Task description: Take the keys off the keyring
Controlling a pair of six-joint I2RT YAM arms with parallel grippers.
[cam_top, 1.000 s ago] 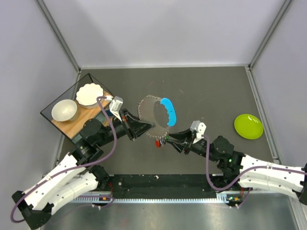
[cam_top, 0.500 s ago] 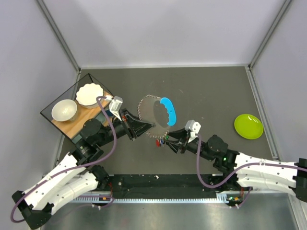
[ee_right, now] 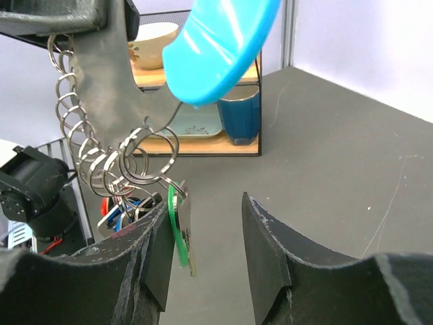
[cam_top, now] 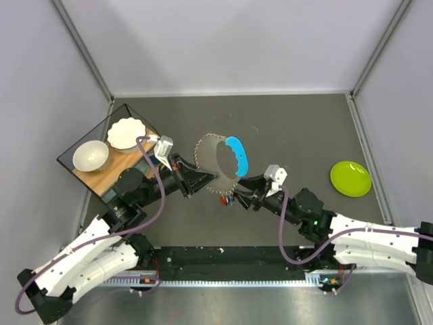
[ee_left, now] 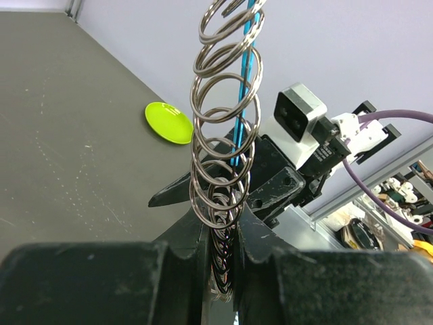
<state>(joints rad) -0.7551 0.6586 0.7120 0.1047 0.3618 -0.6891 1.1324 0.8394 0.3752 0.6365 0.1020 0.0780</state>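
A flat grey metal plate (ee_left: 226, 135) with a blue handle and a wire spiral along its edge is held in mid-air. My left gripper (ee_left: 222, 237) is shut on it. Several keys (cam_top: 226, 200) dangle from the spiral. In the right wrist view a green-headed key (ee_right: 181, 230) hangs from the keyring (ee_right: 152, 152), right beside the left finger of my right gripper (ee_right: 206, 244). That gripper is open, and the key lies just inside its jaws without being pinched. Red and blue key heads (ee_right: 122, 206) bunch behind that finger.
A lime-green plate (cam_top: 350, 178) lies on the dark table at the right. At the left stands a black-framed wooden shelf (cam_top: 101, 177) with two white dishes (cam_top: 90, 155) on top and a blue cup (ee_right: 238, 118) inside. Grey walls close in the table on three sides.
My right gripper has opened wider and shifted slightly up towards the hanging keys. The left gripper and the plate have stayed put.
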